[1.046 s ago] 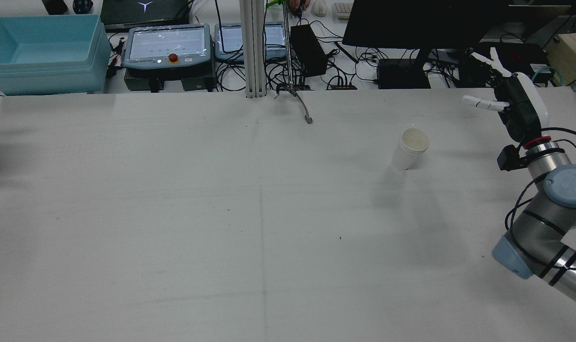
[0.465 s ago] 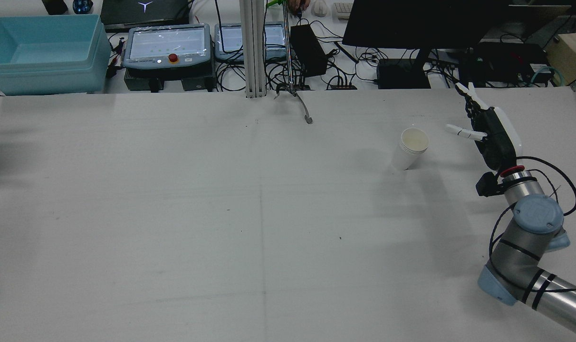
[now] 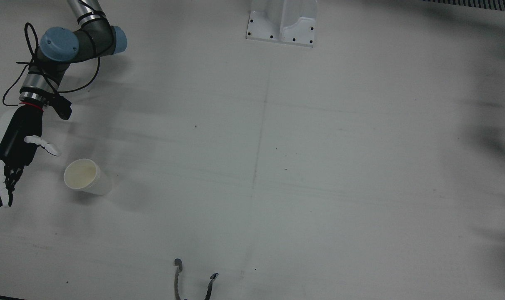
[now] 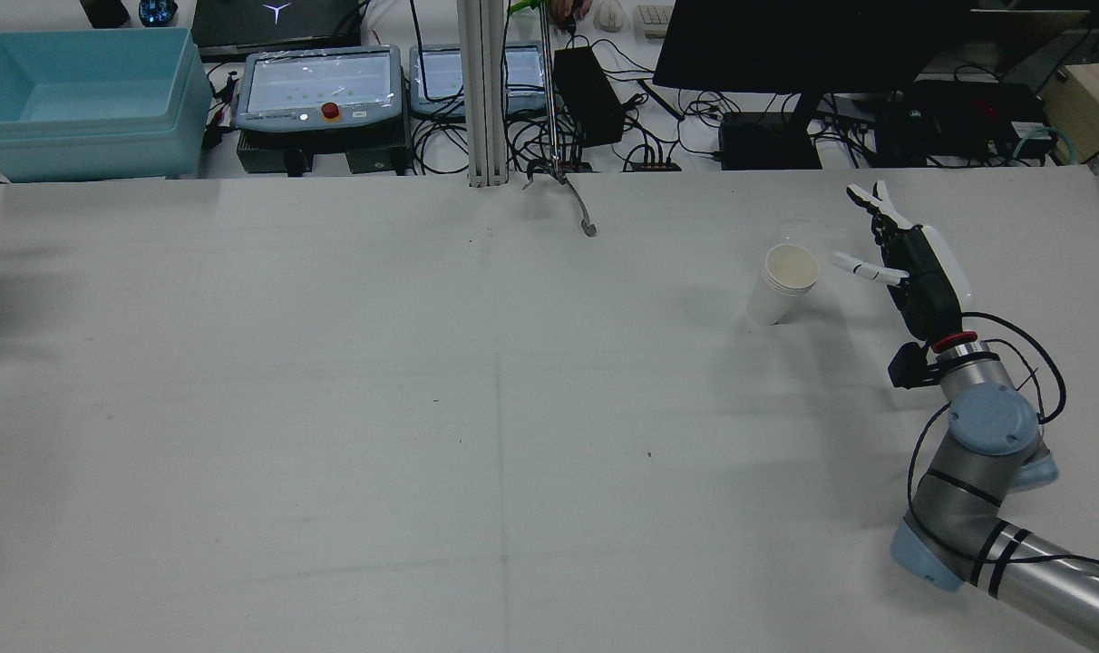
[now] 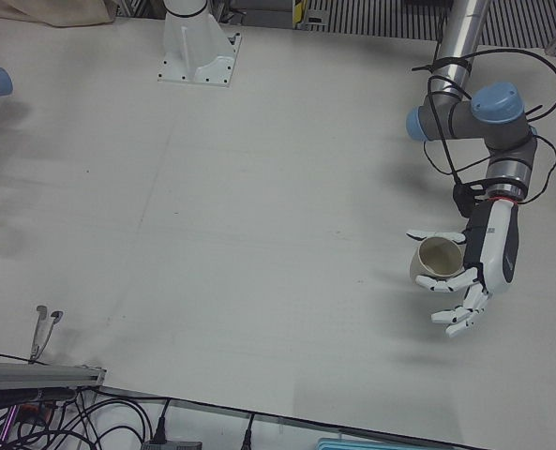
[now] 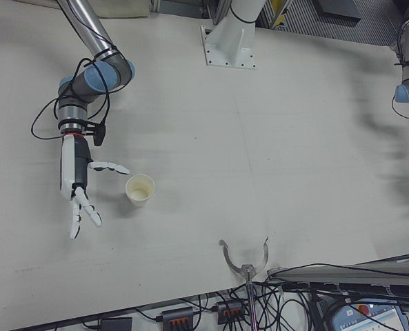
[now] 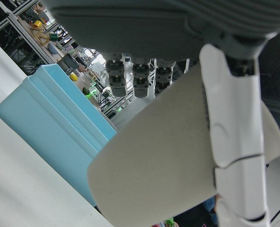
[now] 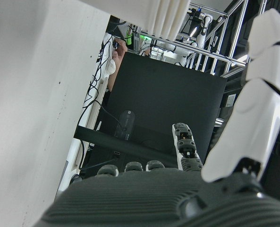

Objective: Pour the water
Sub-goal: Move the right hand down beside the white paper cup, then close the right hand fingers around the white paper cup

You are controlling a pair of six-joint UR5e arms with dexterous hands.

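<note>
Front view: the right hand (image 3: 15, 146) lies level over the worktop (image 3: 277, 166) near the side edge on its own half. It is spread wide and empty. The standing cup (image 3: 83, 177), a white paper cup, sits upright just beside it without touching.

Rear view: the standing cup (image 4: 782, 290) is in the worktop's far right part, near the edge opposite the robot. The right hand (image 4: 917, 272) is just to its right, thumb pointing toward the rim.

Left-front view: the left hand (image 5: 491, 262) hangs above the worktop, cradling a held cup (image 5: 435, 262) about upright, mouth up.

Right-front view: right hand (image 6: 76, 183) splayed, the standing cup (image 6: 140, 190) apart from it.

Left hand view: the held cup (image 7: 168, 161) is against the palm, a finger across its wall; a blue bin (image 7: 50, 118) is behind.

Right hand view: nothing is held.
</note>
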